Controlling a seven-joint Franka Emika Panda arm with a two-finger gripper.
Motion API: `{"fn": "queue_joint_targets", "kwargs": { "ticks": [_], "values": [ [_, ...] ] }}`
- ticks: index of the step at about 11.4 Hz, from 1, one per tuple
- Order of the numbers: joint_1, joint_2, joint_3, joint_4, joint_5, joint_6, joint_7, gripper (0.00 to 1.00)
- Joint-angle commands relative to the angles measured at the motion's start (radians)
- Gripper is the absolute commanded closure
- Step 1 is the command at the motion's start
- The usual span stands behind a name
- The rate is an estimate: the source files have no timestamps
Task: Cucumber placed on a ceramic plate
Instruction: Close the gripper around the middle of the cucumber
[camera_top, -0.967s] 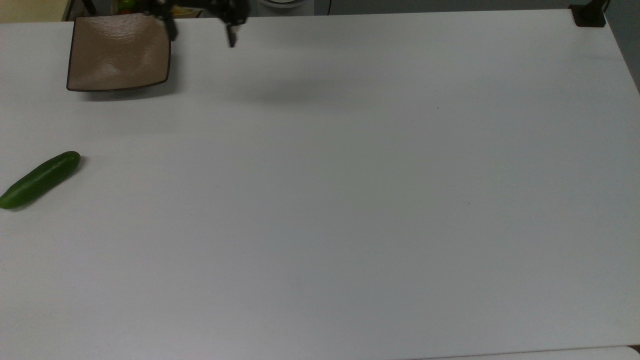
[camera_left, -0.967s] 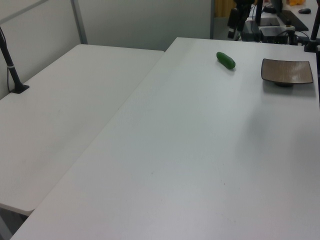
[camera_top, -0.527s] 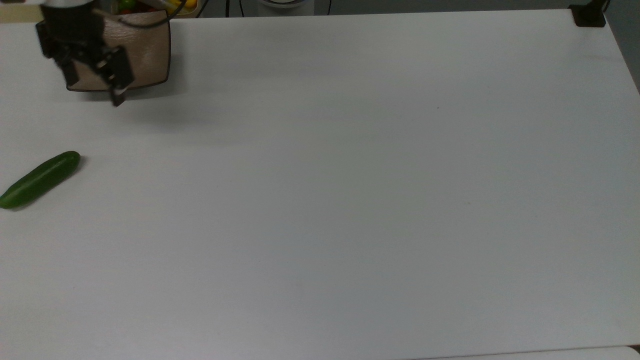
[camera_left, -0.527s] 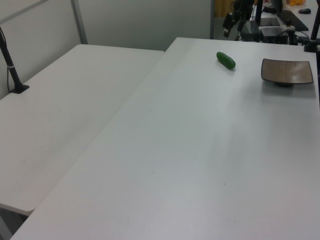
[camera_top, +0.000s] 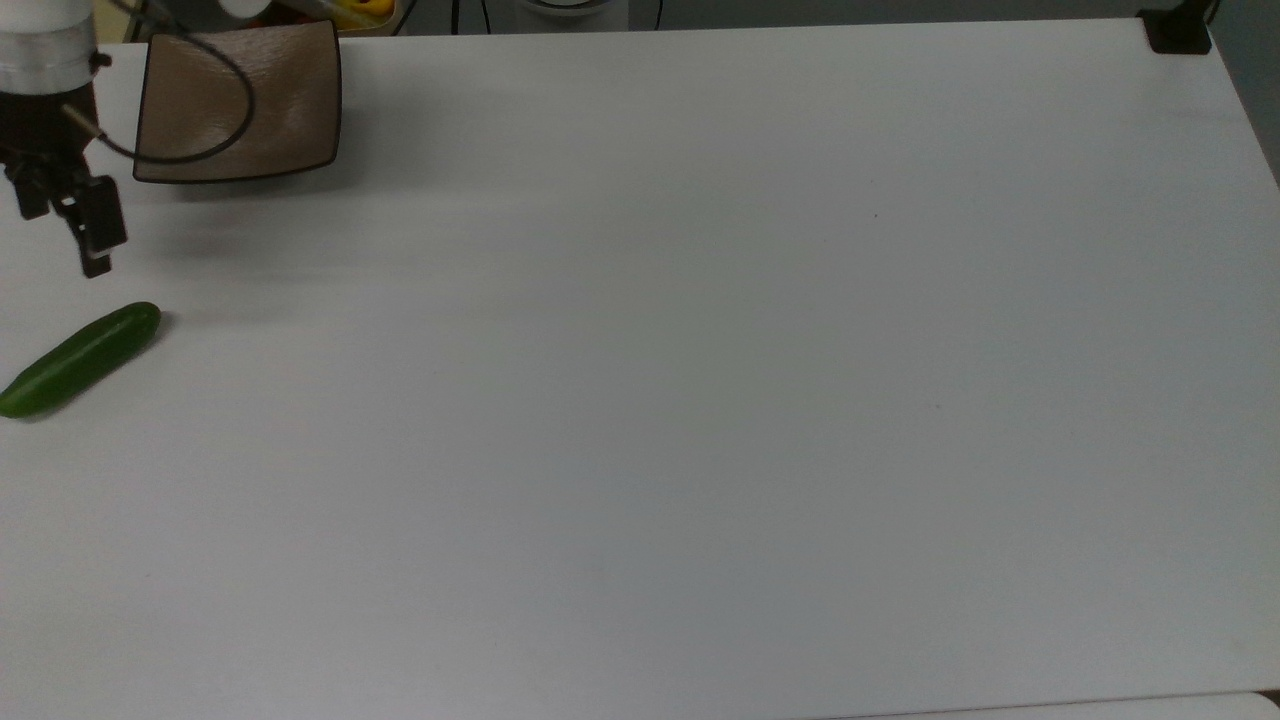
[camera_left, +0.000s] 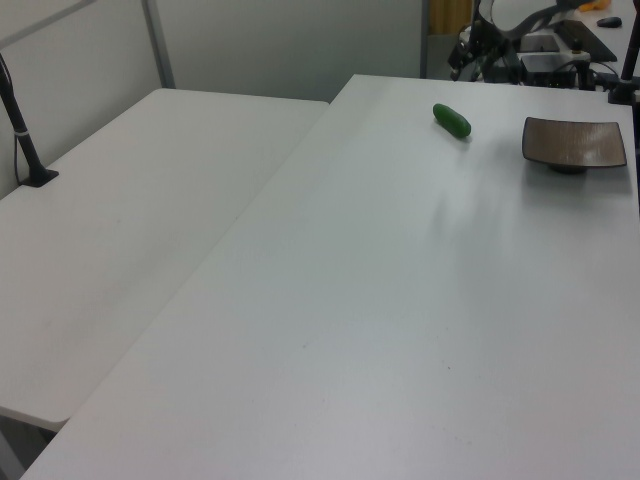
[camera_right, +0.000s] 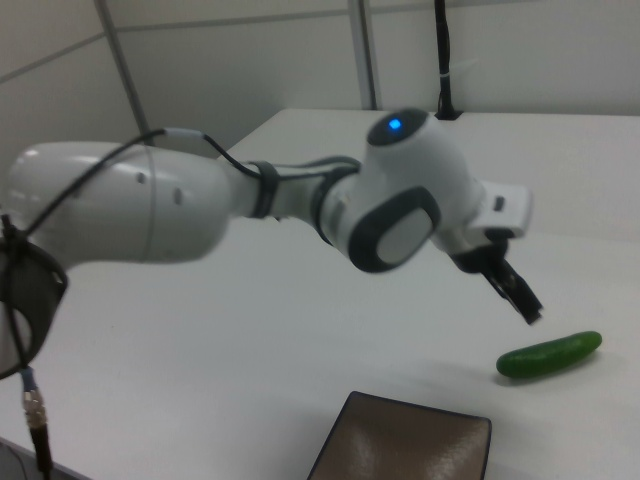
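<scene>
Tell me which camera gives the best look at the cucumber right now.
The top view: the cucumber lies in full outline on the white table, below the gripper. The right view shows it whole too, beyond the ceramic plate, with the arm looming close. In the left view it is far off and small.

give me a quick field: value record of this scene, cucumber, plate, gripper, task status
cucumber: dark green cucumber lying on its side on the white table, at the top view's left edge, touched by nothing
plate: square tan-brown ceramic plate with dark rim, near the top view's upper left corner, nothing on it
gripper: gripper above the table between plate and cucumber, holding nothing
arm: white arm reaching across the right view, gripper pointing down toward the cucumber
task status: cucumber not yet grasped, not on the plate
</scene>
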Motion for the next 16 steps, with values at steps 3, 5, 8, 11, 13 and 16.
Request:
{"fn": "queue_joint_targets", "kwargs": {
  "ticks": [3,5,8,11,13,16],
  "values": [
    [-0.042,0.243,0.001,0.126,0.009,0.200,0.058,0.00],
    [-0.040,0.325,0.001,0.182,0.009,0.228,0.058,0.00],
    [-0.033,0.362,0.001,0.184,0.005,0.257,0.058,0.00],
    [-0.030,0.370,0.001,0.182,0.003,0.278,0.058,0.56],
    [-0.030,0.370,0.002,0.182,-0.006,0.278,0.057,0.68],
    [-0.030,0.362,0.002,0.182,-0.006,0.278,0.055,0.76]
  ]
}}
